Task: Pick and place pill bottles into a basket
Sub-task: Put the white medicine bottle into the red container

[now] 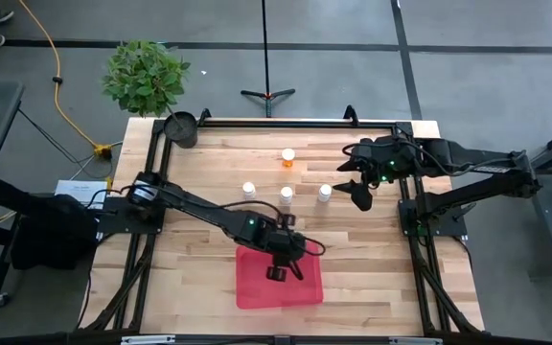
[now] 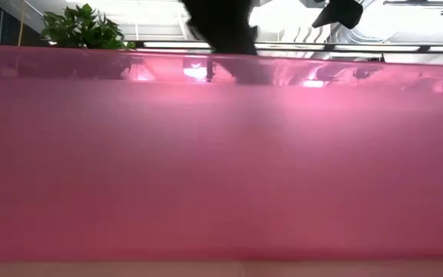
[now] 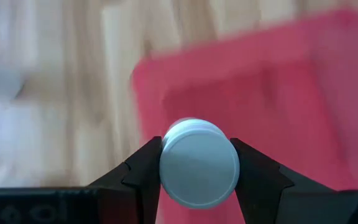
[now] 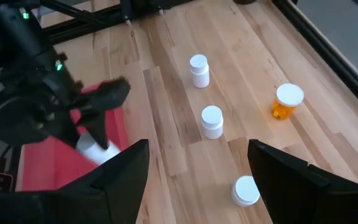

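Note:
The red basket (image 1: 279,286) lies flat on the wooden table near its front edge; its wall (image 2: 221,169) fills the low view. My left gripper (image 1: 280,269) hangs over it, shut on a white pill bottle (image 3: 199,163), which also shows in the right wrist view (image 4: 94,148). Three white pill bottles (image 1: 248,190) (image 1: 286,195) (image 1: 324,193) stand upright on their bases in a row at mid-table. An orange pill bottle (image 1: 287,156) with a white cap stands behind them. My right gripper (image 1: 360,194) is open above the table, to the right of the row. My left gripper pinches the white bottle by its round side (image 3: 165,163) between its two fingers (image 3: 143,177). The fingers slant downward from the table's left. The bottle's flat round end faces the wrist camera. It is over the basket; whether it touches the floor I cannot tell.
A small black round pot (image 1: 182,127) stands at the table's far left corner, with a green plant (image 1: 145,75) beyond it. Black frame rails (image 1: 276,123) run along the table's edges. Bare wood lies right of the basket.

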